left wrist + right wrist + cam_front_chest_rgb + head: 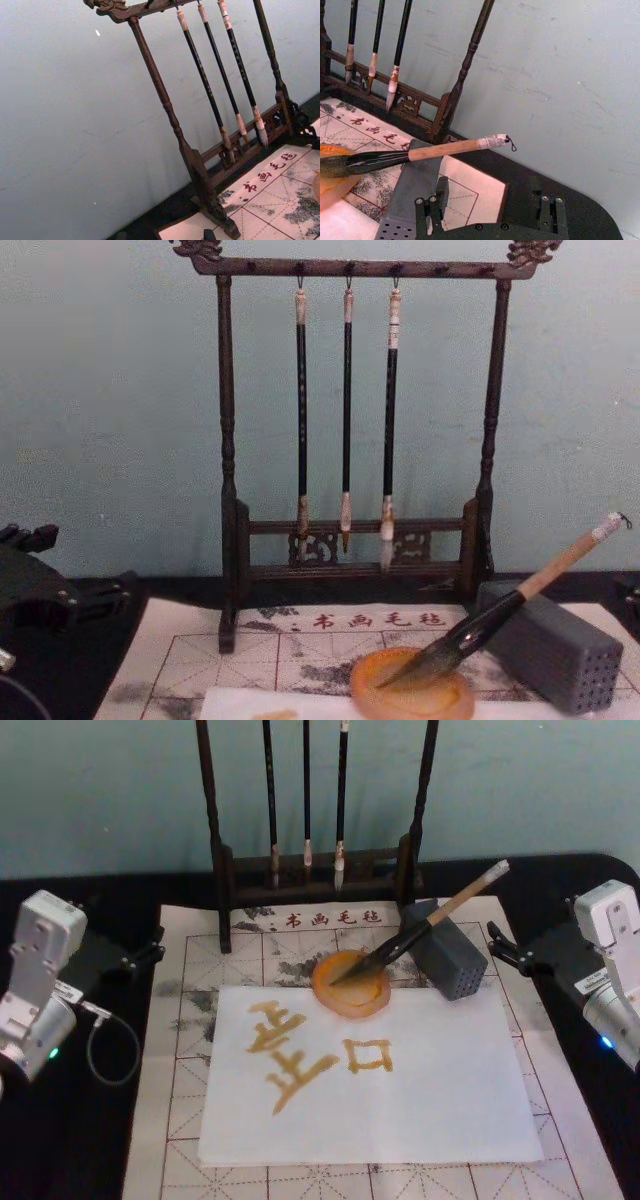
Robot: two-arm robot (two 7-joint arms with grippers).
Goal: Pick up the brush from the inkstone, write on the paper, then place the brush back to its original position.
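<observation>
**A:** Head view?
**B:** The brush point(432, 923) has its bristles in the inkstone point(336, 1004), handle running to 2 o'clock across the grey block point(456, 963). Inkstone sits on the paper's point(430, 1090) 12 o'clock edge. Amber characters point(290, 1055) on the paper. Left gripper point(146, 954) at 9 o'clock of the felt mat point(190, 975), right gripper point(500, 948) at 3 o'clock. Both are clear of the brush.
**A:** Left wrist?
**B:** Rack point(165, 102), three thin brushes point(220, 85) hanging, mat corner. Left gripper open.
**A:** Right wrist?
**B:** Right gripper point(488, 200) is spread wide, nothing in it. Brush point(445, 149) lies beyond it, handle on the block, tip over the inkstone.
**A:** Chest?
**B:** Brush point(540, 585) tilted, tip down in the inkstone point(372, 692), cap up at 2 o'clock. Block just at 3 o'clock of the inkstone.
</observation>
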